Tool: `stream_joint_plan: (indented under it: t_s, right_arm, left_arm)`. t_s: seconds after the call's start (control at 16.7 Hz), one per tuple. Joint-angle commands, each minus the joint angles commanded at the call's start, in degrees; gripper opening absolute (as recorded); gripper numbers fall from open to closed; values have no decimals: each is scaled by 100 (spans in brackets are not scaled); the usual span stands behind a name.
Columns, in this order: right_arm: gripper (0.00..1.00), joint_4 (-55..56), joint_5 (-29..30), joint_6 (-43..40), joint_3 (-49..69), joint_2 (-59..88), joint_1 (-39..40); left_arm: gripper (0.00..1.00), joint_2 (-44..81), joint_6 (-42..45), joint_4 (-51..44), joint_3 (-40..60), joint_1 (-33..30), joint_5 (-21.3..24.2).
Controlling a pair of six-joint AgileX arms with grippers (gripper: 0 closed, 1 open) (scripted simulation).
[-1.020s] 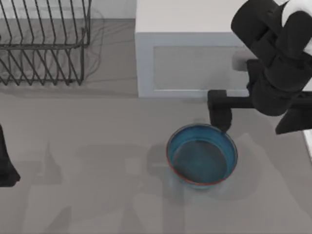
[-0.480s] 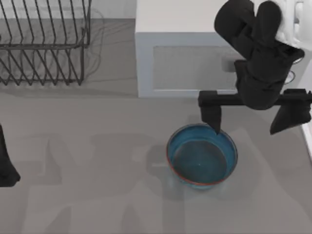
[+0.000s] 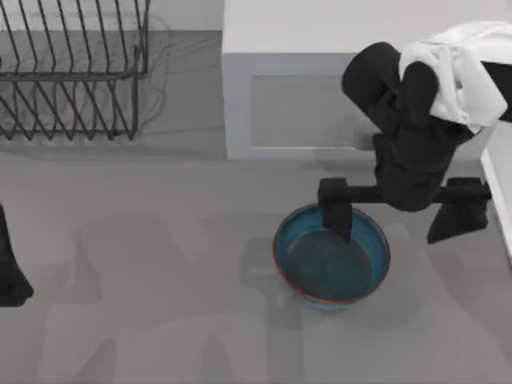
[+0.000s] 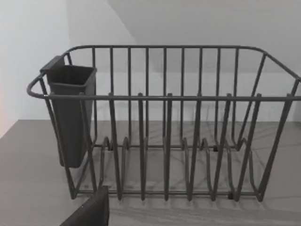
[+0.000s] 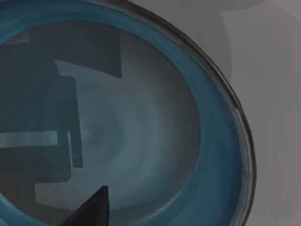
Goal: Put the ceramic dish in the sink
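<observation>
Ceramic dish (image 3: 332, 254) sitting upright on the grey table (image 3: 160, 280), just in front of the microwave (image 3: 320, 88). Glossy, stiff, probably heavyish, slippery and chippable, so best pinched across the wall at the rim. Right gripper (image 3: 398, 216) spread wide, one finger (image 3: 336, 216) over the far rim, other outside. Left gripper (image 3: 10, 264) parked at left edge, can't tell its fingers; dish rack (image 4: 164, 122) nearby.

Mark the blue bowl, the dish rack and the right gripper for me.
Blue bowl (image 3: 336, 268): top view, on its inner floor.
Dish rack (image 4: 164, 97): left wrist view, on the front top wire.
Right gripper (image 3: 396, 220): top view, midway between its open fingertips, above the bowl's far rim.
</observation>
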Motion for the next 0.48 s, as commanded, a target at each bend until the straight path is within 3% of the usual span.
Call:
stream_joint_plan:
  t_s: [0.24, 0.48]
  right_arm:
    - [100, 835, 2, 8, -600, 247, 5]
    - [100, 913, 2, 9, -668, 271, 6]
  left_arm:
    - [100, 0, 0, 0, 0, 0, 0]
    - [100, 0, 0, 0, 0, 0, 0]
